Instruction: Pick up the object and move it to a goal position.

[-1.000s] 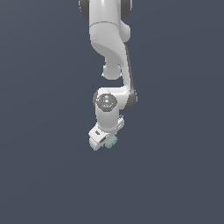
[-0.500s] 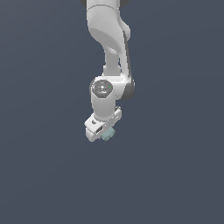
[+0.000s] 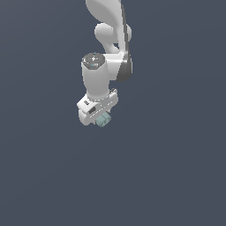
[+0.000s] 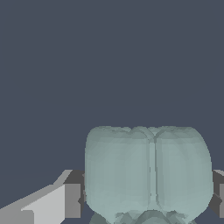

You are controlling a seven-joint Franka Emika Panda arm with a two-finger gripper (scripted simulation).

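The tool [image 3: 100, 118] is gripping the object [image 3: 104, 119], its fingers [image 4: 70, 199] closing flat on two opposite sides, so the teal-grey block is hanging just under the white wrist. It is looking light and stiff; its rounded, lumpy faces may be slippery, so a hold across the broad flanks suits. No containers are showing.

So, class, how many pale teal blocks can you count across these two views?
1. The pale teal block sits gripped in the white end effector below the arm; the wrist view shows it between the fingers. None hidden, apparently.
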